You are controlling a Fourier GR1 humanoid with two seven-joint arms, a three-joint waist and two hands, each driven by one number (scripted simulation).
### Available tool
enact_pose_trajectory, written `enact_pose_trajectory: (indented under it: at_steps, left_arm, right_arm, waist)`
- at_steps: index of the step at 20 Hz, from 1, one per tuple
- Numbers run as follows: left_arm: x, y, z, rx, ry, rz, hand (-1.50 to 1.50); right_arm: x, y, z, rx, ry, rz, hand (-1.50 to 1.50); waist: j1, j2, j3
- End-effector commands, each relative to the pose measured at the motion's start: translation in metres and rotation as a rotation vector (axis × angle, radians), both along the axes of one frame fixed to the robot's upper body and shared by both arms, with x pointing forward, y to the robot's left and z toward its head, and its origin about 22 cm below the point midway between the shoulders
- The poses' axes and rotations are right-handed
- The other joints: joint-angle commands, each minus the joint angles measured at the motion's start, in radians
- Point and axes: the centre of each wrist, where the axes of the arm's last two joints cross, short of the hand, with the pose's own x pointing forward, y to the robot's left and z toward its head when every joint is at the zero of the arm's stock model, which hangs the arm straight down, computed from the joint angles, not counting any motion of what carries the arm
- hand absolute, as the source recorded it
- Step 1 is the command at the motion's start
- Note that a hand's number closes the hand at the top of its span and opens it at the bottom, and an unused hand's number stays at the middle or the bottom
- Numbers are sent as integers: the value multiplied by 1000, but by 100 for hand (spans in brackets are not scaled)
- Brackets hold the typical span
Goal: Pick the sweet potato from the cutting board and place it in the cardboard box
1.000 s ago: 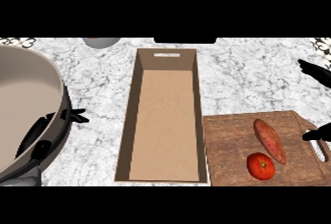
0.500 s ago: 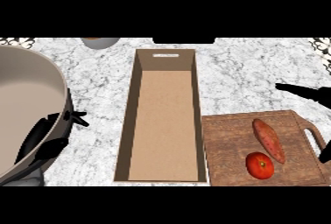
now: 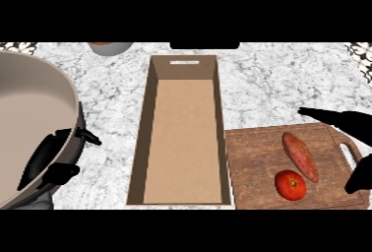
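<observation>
Since the earlier frames the right hand (image 3: 347, 123) has been coming in from the right edge and is now hanging over the top right corner of the cutting board (image 3: 254, 157), one straight finger pointing left and a second dark part of the hand showing lower down by the board's handle slot. Its fingers are extended and it is holding nothing. The sweet potato (image 3: 300, 156) and the tomato (image 3: 291, 184) are lying where they lay before, and the hand is not touching either of them.

The left hand (image 3: 62, 162) is sitting at the lower left, beside the rim of a large grey pot (image 3: 36, 108) (it has shifted only slightly). Whether its fingers are curled or straight cannot be told.

The table (image 3: 276, 78) is showing a white and grey marbled top. At the far edge a small grey bowl (image 3: 110, 47) is peeking in, mostly cut off.

The cardboard box (image 3: 181, 133) is standing lengthwise in the middle of the table, long and narrow, open at the top and with nothing in it. The cutting board is lying just to its right, its left edge just beside the box's wall. The sweet potato is resting on the board, tilted, with the tomato just below and left of its lower end.
</observation>
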Motion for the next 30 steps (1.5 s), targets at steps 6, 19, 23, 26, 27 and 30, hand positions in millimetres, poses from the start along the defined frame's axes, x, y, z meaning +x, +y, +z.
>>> enact_pose_trajectory:
  at_steps: [6,19,23,26,27,30]
  left_arm:
    - [2,0,-29,-36,0,130,0]
    - [-16,1,-11,-52,-3,117,0]
    - [-16,0,-12,-36,-5,114,0]
    - [-17,-4,-18,-39,-5,107,0]
    - [-5,-17,-1,-51,4,99,0]
    - [6,-7,-7,-37,-11,118,0]
  right_arm:
    - [-6,6,-18,-82,24,-33,-150]
    - [-9,19,-48,-57,18,-17,-150]
    - [-5,5,-53,-61,13,-39,-150]
    - [-17,33,-66,-36,2,-32,-150]
    - [-5,17,-73,-32,17,-43,-150]
    - [-11,23,-67,-39,15,-44,-150]
  waist:
    - [-5,7,-6]
    - [0,4,-6]
    - [4,6,-6]
    - [-2,5,-6]
    - [4,7,-5]
    - [-5,7,-6]
